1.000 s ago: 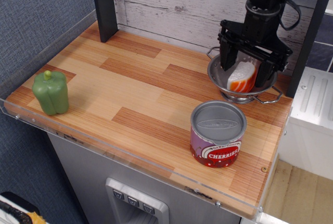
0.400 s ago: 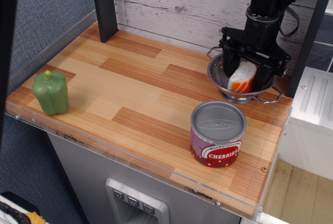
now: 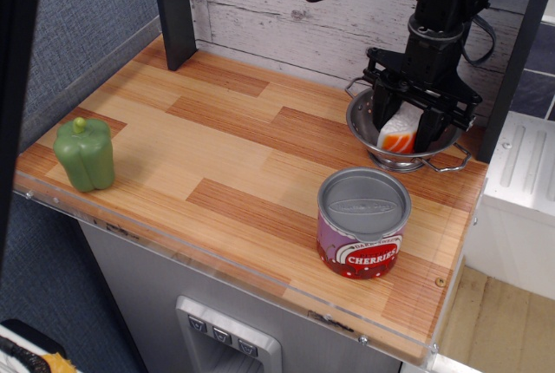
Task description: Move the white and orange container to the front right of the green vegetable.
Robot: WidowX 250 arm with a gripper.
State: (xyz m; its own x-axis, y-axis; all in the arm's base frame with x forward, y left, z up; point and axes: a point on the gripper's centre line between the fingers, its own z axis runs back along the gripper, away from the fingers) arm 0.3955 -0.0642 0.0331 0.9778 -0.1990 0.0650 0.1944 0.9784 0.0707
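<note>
Between the jaws, the white and orange container (image 3: 400, 131), flanked closely by black fingers; actual contact hard to judge, so cannot tell whether clamped or merely straddled. Around and below, the steel colander (image 3: 362, 123), the gripper (image 3: 405, 126) sunk into its bowl. Compared with a second ago: fingers drawn narrower about the piece, less of the orange-striped face showing, the wedge sitting deeper behind the fingers. Lower part of the piece hidden by the colander rim. Just forward and left, the purple cherries can (image 3: 362, 223) with grey lid, unmoved. Far to the left, near the front edge of the wooden counter (image 3: 217, 147), the green vegetable (image 3: 84, 153), well apart and unchanged.
</note>
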